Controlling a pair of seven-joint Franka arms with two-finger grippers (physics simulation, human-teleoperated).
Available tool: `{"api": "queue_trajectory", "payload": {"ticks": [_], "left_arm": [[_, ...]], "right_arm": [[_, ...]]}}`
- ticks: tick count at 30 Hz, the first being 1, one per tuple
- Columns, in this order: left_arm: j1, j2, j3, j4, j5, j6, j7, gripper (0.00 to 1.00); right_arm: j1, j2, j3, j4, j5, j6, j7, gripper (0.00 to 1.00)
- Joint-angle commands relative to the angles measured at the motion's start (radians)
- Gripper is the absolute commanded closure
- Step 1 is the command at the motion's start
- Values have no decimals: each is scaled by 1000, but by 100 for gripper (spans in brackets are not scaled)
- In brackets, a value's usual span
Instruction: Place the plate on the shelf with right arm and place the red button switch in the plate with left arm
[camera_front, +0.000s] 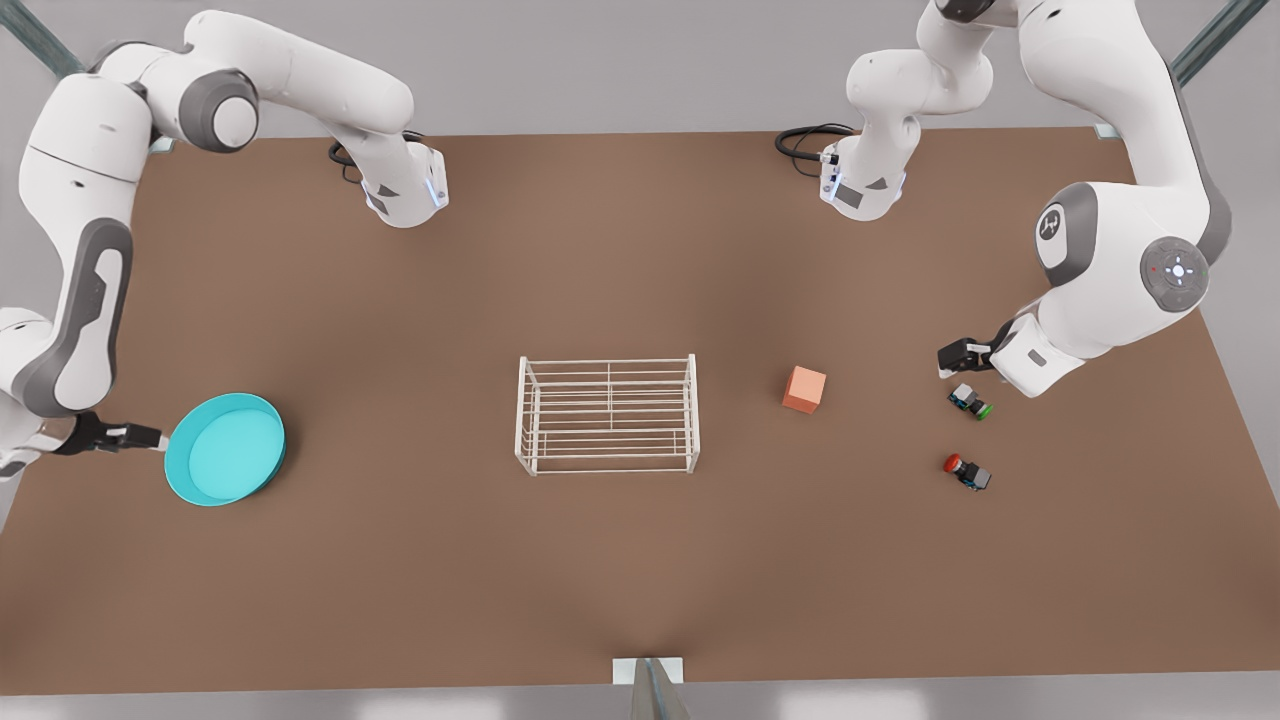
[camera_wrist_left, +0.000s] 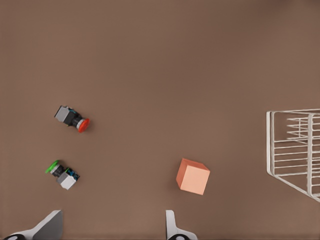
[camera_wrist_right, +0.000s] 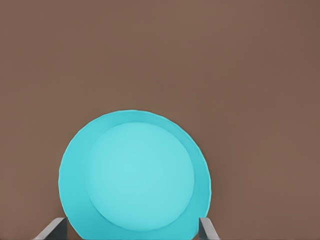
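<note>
Shelf (camera_front: 607, 414) is seen at table centre; plate (camera_front: 225, 448) lies at nine o'clock, its rim framed between the spread fingers of the right gripper (camera_front: 150, 437). Left gripper (camera_front: 950, 360), fingers apart and holding nothing, hovers at three o'clock, above the green switch (camera_front: 970, 401) and red button switch (camera_front: 966, 471).

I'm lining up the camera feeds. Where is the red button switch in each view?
Front view: the red button switch lies about three quarters of the way across the picture from the left, below the green button switch.
Left wrist view: it lies at mid-left, above the green one.
Right wrist view: not in it.
Shared landmark: the orange cube.
</note>
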Motion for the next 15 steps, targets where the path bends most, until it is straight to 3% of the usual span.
{"api": "queue_trajectory", "payload": {"ticks": [1, 15], "left_arm": [[0, -4, 0, -1, 1, -19, -1, 0], [0, -2, -1, -1, 1, -20, -16, 0]], "right_arm": [[-18, 33, 3, 31, 8, -5, -346, 2], [-101, 185, 5, 74, 45, 44, -425, 3]]}}
